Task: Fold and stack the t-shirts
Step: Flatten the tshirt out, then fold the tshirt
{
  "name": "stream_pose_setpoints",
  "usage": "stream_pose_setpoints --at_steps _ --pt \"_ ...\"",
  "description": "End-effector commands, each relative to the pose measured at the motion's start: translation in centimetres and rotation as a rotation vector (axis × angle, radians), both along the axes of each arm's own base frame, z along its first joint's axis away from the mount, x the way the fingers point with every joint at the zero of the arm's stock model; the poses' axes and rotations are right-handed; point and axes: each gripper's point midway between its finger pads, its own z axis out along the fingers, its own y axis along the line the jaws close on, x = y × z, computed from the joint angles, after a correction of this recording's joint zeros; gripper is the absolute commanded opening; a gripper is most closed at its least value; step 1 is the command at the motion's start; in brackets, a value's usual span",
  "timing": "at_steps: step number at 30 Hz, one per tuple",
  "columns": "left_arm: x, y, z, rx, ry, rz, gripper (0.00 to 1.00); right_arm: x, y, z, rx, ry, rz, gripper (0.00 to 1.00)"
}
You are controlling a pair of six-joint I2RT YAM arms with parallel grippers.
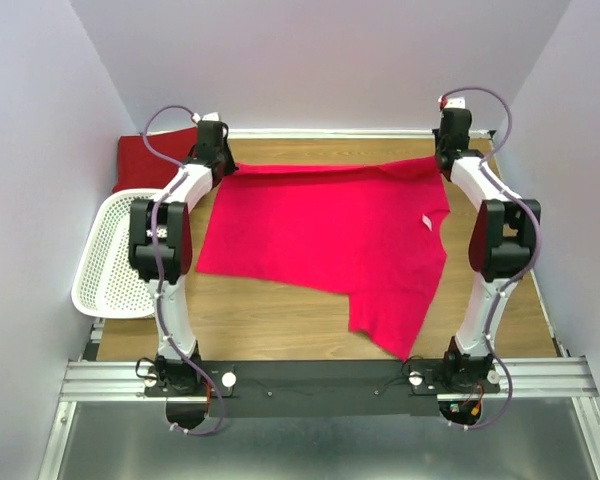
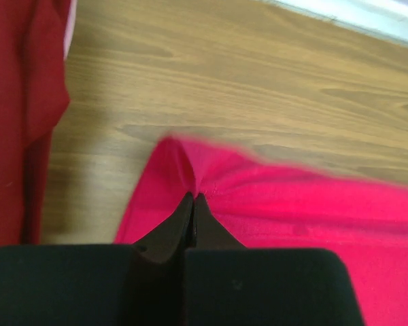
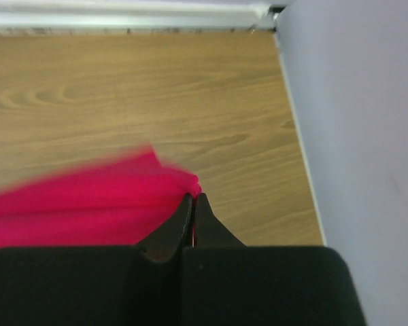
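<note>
At the far left a darker red shirt (image 1: 152,155) lies folded behind the white basket (image 1: 98,262). I can see no shirt in the basket, though an arm hides part of it. The left gripper (image 2: 194,198) is pinched tight on one far corner of the crimson-pink shirt (image 1: 325,235), and the right gripper (image 3: 194,197) is clamped on the other. The far edge runs taut between them and the rest is spread over the table (image 1: 280,320), probably to flatten it for folding.
</note>
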Motion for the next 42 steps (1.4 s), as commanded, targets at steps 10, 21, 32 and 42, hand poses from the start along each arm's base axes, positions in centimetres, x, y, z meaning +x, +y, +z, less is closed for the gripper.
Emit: stream_pose_setpoints --at_steps 10,21,32,42 --pt "4.6 2.6 -2.3 0.018 -0.006 0.071 0.0 4.9 -0.2 -2.7 0.012 -0.064 0.002 0.01" --pt "8.7 4.6 1.0 0.012 -0.09 0.087 0.0 1.6 0.3 -0.7 0.079 -0.063 -0.014 0.01" --pt "11.4 5.3 3.2 0.117 -0.184 0.029 0.0 -1.8 1.1 -2.4 0.161 0.016 -0.041 0.01" --pt "11.0 5.6 3.0 0.139 -0.156 0.017 0.0 -4.1 2.2 -3.1 0.275 0.077 -0.08 0.01"
